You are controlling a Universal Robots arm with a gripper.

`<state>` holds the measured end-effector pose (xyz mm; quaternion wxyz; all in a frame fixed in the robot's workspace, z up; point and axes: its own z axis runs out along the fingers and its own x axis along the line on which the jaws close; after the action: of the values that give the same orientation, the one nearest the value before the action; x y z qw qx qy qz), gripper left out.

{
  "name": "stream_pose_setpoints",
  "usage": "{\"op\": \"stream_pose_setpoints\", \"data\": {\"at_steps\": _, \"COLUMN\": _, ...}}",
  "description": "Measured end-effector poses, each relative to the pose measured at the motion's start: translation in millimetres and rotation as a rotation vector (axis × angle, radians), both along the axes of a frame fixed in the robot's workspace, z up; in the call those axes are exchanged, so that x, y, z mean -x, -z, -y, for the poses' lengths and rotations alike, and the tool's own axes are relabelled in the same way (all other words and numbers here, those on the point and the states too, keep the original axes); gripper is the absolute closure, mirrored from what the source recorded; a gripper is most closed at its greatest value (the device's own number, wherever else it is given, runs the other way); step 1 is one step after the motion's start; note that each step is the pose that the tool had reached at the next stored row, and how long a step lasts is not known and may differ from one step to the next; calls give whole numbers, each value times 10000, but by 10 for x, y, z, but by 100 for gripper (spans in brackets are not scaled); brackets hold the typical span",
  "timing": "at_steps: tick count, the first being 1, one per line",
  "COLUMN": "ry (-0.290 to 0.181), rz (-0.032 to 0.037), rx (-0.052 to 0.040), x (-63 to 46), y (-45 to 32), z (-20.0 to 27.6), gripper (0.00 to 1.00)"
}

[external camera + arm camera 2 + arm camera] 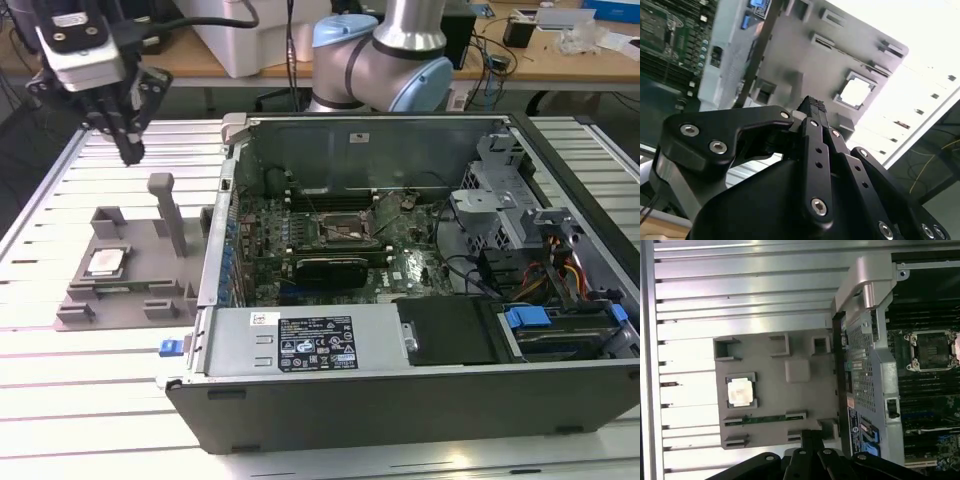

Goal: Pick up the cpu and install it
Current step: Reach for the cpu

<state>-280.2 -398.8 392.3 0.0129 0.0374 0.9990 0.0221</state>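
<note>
While the gripper [129, 152] hangs above the far end of the grey tray [150, 275], I judge the task to be in its first step: approach for the pick, with nothing lifted. The jaws stand closed on nothing. In the second wrist view the fingertips [815, 103] meet, with only air beyond them.

Next out from the tool lies the cpu [740, 391]. It sits flat in its square recess on the tray, metal top upward, well apart from the fingertips and untouched. An upright post [165, 205] rises from the tray on the case side of the chip. The tray rests on the slatted table [80, 345], just beside the outer wall of the computer case [400, 400].

Farther out, the case lies open with its motherboard exposed. As far as I can tell, the socket [340, 232] holds no chip, so I judge the installation not begun. The long black memory slots lie just beside the socket. Behind the case stand the robot arm [390, 60] and, beyond it, the work benches [560, 50].

In my judgement, a grasp from this pose calls for:
- jaws opened wider than the chip;
- the tool centred over the recess;
- a descent square to the chip, clear of the post;
- contact on opposite edges only, since the part is thin and sits low in its recess.
</note>
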Motion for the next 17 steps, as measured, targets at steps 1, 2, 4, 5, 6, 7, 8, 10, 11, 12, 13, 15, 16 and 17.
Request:
{"op": "stream_pose_setpoints", "data": {"at_steps": 1, "ry": 0, "rz": 0, "rx": 0, "x": 45, "y": 1, "z": 0, "gripper": 89}}
{"op": "stream_pose_setpoints", "data": {"at_steps": 2, "ry": -2, "rz": 0, "rx": 0, "x": 93, "y": 2, "z": 0, "gripper": 89}}
{"op": "stream_pose_setpoints", "data": {"at_steps": 4, "ry": 0, "rz": 0, "rx": 0, "x": 270, "y": 21, "z": 0, "gripper": 89}}
{"op": "stream_pose_setpoints", "data": {"at_steps": 5, "ry": -2, "rz": 0, "rx": 0, "x": 353, "y": 32, "z": 0, "gripper": 89}}
{"op": "stream_pose_setpoints", "data": {"at_steps": 6, "ry": -2, "rz": 0, "rx": 0, "x": 395, "y": 36, "z": 0, "gripper": 89}}
{"op": "stream_pose_setpoints", "data": {"at_steps": 7, "ry": -1, "rz": 1, "rx": -1, "x": 461, "y": 42, "z": 0, "gripper": 89}}
{"op": "stream_pose_setpoints", "data": {"at_steps": 8, "ry": 0, "rz": -1, "rx": 1, "x": 547, "y": 48, "z": 0, "gripper": 89}}
{"op": "stream_pose_setpoints", "data": {"at_steps": 10, "ry": -1, "rz": 0, "rx": 0, "x": 717, "y": 60, "z": 0, "gripper": 89}}
{"op": "stream_pose_setpoints", "data": {"at_steps": 11, "ry": -1, "rz": -1, "rx": 1, "x": 767, "y": 62, "z": 0, "gripper": 89}}
{"op": "stream_pose_setpoints", "data": {"at_steps": 12, "ry": 0, "rz": 0, "rx": 0, "x": 817, "y": 65, "z": 0, "gripper": 89}}
{"op": "stream_pose_setpoints", "data": {"at_steps": 13, "ry": -1, "rz": -1, "rx": 0, "x": 881, "y": 66, "z": 0, "gripper": 89}}
{"op": "stream_pose_setpoints", "data": {"at_steps": 15, "ry": -1, "rz": -1, "rx": 1, "x": 927, "y": 67, "z": 0, "gripper": 89}}
{"op": "stream_pose_setpoints", "data": {"at_steps": 16, "ry": 0, "rz": 0, "rx": 0, "x": 938, "y": 67, "z": 0, "gripper": 89}}
{"op": "stream_pose_setpoints", "data": {"at_steps": 17, "ry": -3, "rz": 1, "rx": 0, "x": 938, "y": 67, "z": 0, "gripper": 89}}
